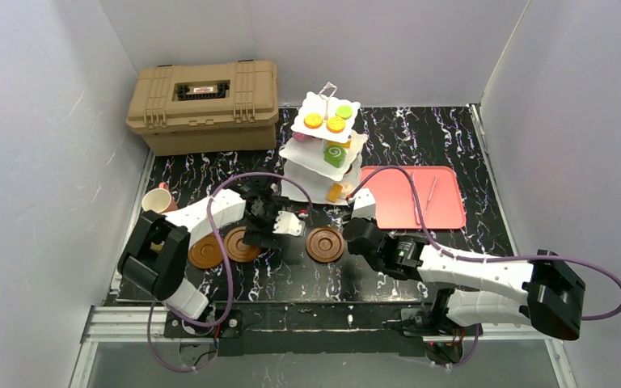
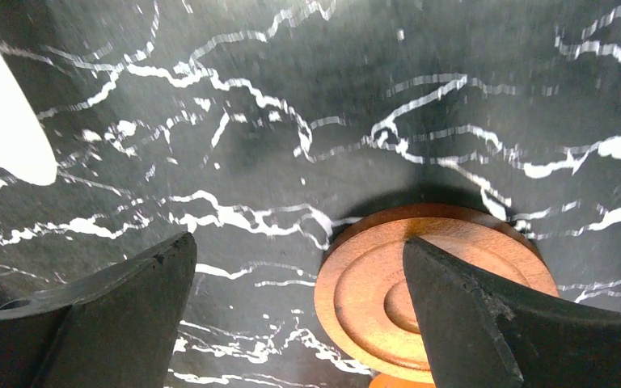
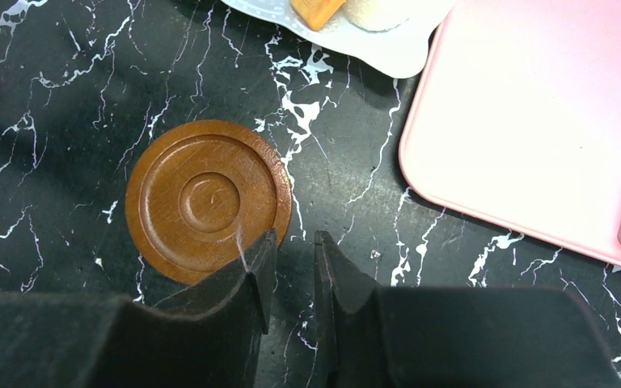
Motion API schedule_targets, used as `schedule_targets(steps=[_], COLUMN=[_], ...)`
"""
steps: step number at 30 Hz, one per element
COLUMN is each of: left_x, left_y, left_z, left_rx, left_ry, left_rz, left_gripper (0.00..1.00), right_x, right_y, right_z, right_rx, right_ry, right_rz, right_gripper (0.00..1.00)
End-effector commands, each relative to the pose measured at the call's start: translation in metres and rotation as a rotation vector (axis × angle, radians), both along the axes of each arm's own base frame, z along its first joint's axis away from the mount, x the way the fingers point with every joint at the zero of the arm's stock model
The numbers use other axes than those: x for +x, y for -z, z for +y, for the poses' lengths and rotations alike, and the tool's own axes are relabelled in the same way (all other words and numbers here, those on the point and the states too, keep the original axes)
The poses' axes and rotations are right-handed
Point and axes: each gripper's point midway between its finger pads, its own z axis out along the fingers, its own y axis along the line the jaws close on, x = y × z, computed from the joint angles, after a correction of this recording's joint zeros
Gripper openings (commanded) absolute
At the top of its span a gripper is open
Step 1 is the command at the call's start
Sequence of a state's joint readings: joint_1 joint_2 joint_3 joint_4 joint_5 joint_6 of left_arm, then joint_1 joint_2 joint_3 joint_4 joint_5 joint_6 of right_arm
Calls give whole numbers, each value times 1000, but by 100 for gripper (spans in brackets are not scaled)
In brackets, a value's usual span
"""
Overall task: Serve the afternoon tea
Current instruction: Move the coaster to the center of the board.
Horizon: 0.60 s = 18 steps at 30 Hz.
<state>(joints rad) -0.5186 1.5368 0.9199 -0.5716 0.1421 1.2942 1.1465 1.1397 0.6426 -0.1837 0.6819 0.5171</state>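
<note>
The white three-tier stand (image 1: 323, 153) with toy pastries stands at the middle back. Three round brown saucers lie in a row in front of it (image 1: 206, 253) (image 1: 241, 243) (image 1: 325, 244). A pink cup (image 1: 158, 200) sits at the far left. My left gripper (image 1: 279, 230) (image 2: 297, 242) hovers low over the table, wide open and holding nothing, its right finger over a saucer (image 2: 372, 299). My right gripper (image 1: 354, 229) (image 3: 295, 238) is just right of the right-hand saucer (image 3: 208, 198). Its jaws stand a narrow gap apart over bare table, the left fingertip at the saucer's rim.
A flat pink tray (image 1: 416, 198) (image 3: 534, 121) lies right of the stand. A large tan hard case (image 1: 202, 101) stands at the back left. The stand's bottom plate (image 3: 388, 48) is close ahead of my right gripper. White walls enclose the black marbled table (image 1: 453, 137).
</note>
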Motion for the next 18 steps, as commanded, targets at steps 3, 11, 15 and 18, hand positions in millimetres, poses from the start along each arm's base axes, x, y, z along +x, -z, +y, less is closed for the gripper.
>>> schedule_targets(steps=[3,11,15,18], left_x=[-5,-4,-6,-24], left_y=[-1,-25,-43,-63], left_z=[-42,-86,-90,-82], left_rx=[-44,-127,-166,-177], left_ry=[-81,-226,-268,-309], left_rz=[39,71,79,120], left_gripper=[98,98,98,98], right_x=[2,-1,-2,-2], right_y=[-6,-8,-8,-9], right_z=[-13,-21,-21,-19], right_rx=[24,39,40,40], right_ry=[54,66,63,57], right_rz=[-26,-25,-23,-25], right_gripper=[33,33,33,33])
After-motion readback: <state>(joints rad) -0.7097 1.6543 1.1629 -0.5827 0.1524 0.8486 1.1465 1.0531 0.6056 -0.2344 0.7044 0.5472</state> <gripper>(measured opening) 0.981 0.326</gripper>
